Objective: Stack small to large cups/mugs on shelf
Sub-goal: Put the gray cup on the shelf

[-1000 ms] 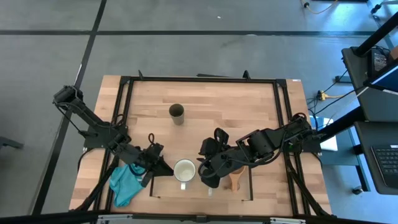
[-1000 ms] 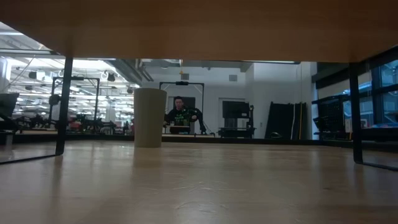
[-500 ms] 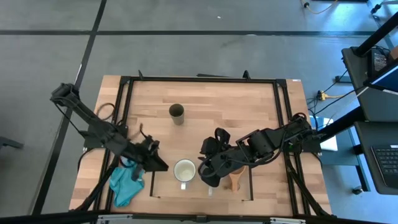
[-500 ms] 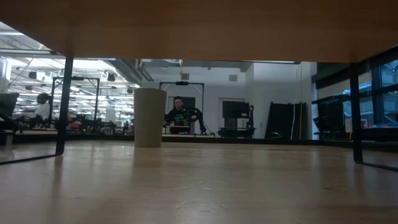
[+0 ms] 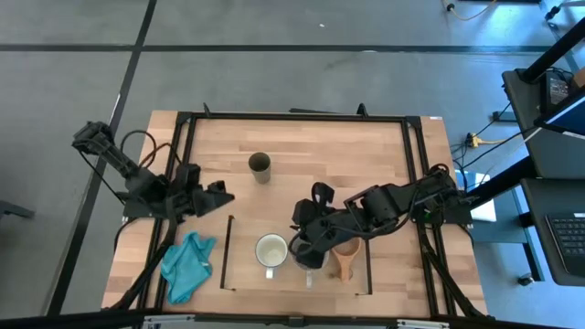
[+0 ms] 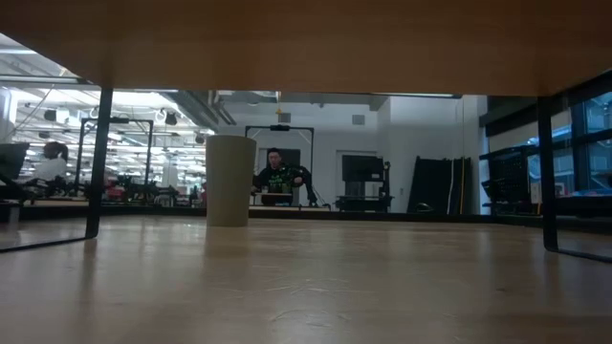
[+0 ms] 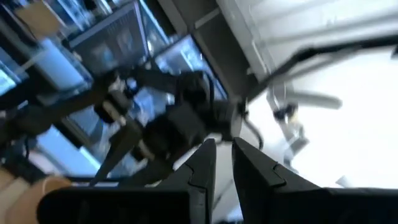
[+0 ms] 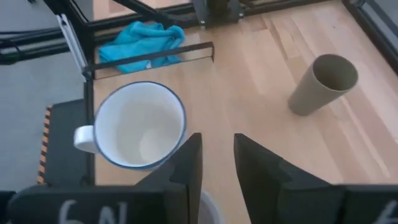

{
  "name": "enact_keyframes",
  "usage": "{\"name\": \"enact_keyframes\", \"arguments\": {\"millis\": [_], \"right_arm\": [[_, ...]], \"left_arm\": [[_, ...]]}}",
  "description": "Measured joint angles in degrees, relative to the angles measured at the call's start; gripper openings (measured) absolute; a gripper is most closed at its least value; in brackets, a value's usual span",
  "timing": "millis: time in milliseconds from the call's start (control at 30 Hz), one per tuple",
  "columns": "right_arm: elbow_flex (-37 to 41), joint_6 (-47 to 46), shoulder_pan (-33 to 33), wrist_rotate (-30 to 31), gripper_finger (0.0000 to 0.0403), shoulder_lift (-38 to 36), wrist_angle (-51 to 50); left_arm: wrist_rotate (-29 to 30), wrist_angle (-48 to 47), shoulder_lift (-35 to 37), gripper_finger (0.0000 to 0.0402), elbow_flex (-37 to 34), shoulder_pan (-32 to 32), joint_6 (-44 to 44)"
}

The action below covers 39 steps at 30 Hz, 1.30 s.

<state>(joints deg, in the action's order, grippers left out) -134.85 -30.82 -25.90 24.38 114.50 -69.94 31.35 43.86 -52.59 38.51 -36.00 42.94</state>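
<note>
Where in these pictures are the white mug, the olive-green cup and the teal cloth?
white mug [image 5: 271, 250]: high view, inner bottom.
olive-green cup [image 8: 324, 83]: right wrist view, outer wall.
teal cloth [image 5: 186, 265]: high view, middle fold.

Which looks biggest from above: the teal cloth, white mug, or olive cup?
In the high view, largest to smallest:
1. Teal cloth
2. White mug
3. Olive cup

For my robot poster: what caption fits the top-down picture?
Right gripper hovers beside the white mug on the shelf; left gripper rises away from the teal cloth.
</note>
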Motion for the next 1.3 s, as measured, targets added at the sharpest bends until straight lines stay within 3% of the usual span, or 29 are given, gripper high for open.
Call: {"name": "enact_keyframes", "arguments": {"millis": [367,533,633,800,867,1033,1200,1300], "right_arm": [[0.0,1.2,3.1,0.0,0.0094,-0.4,-0.7],[-0.1,1.3,5.7,0.0,0.0094,-1.0,2.3],[-0.1,0.6,8.0,0.0,0.0094,-1.1,3.9],[-0.1,-2.8,13.0,0.0,0.0094,-2.0,2.7],[-0.1,-4.2,15.0,0.5,0.0095,-2.5,2.3],[-0.1,-5.1,19.6,1.6,0.0125,-3.2,0.9],[-0.1,-6.6,23.1,1.6,0.0179,-3.2,0.1],[-0.1,-6.7,24.3,1.6,0.0208,-3.2,0.1]], "left_arm": [[6.7,2.8,-3.7,0.0047,0.0,2.2,-1.0],[0.2,0.9,-3.1,0.0047,0.8,5.6,-3.6],[-3.5,-13.9,1.3,0.0047,3.7,10.3,-6.3],[-6.6,-70.6,6.1,0.0047,17.9,23.2,-2.9],[-10.7,-85.3,5.3,0.0047,22.9,27.7,-5.3],[-13.4,-98.4,2.4,0.0050,26.8,36.5,-19.9],[-14.7,-98.5,-3.1,0.0074,26.2,46.9,-28.9],[-21.3,-95.5,-7.9,0.0091,26.2,53.7,-28.8]]}}
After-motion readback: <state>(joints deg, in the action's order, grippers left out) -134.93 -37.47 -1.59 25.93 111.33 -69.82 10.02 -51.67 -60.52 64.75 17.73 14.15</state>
